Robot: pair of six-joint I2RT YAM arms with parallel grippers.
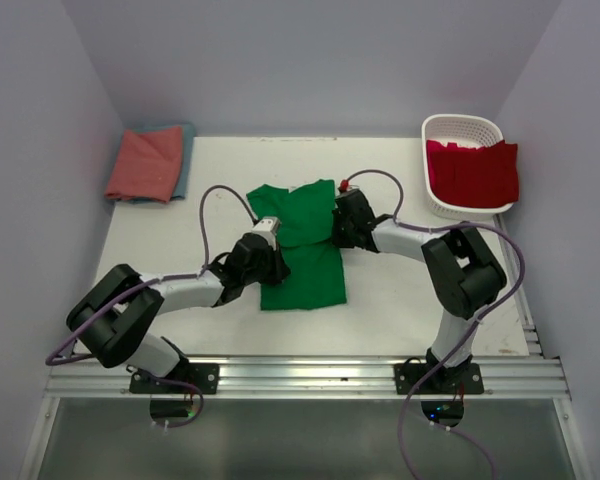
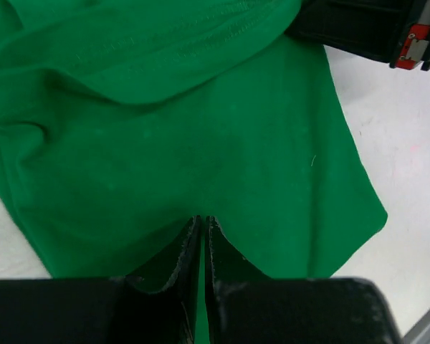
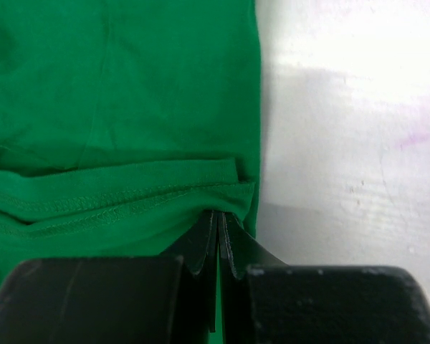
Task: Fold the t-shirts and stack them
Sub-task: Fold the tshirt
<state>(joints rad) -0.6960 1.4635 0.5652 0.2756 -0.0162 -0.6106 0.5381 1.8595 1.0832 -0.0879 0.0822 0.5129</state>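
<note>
The bright green t-shirt (image 1: 302, 262) lies in the middle of the table, its far part folded over the near part. My left gripper (image 1: 277, 258) is at its left side, jaws shut and empty above the green cloth. My right gripper (image 1: 338, 228) is at the shirt's right edge, shut on a stitched hem fold (image 3: 219, 213). The green cloth fills the left wrist view (image 2: 201, 129) and the left of the right wrist view (image 3: 115, 93). The salmon-pink shirt (image 1: 143, 163) lies folded on the teal-blue one (image 1: 187, 150) at the back left. The red shirt (image 1: 473, 172) hangs in the basket.
The white lattice basket (image 1: 460, 125) stands at the back right corner. The enclosure walls close in the left, back and right sides. A metal rail (image 1: 310, 375) runs along the near edge. The right arm's body shows in the left wrist view (image 2: 373, 29).
</note>
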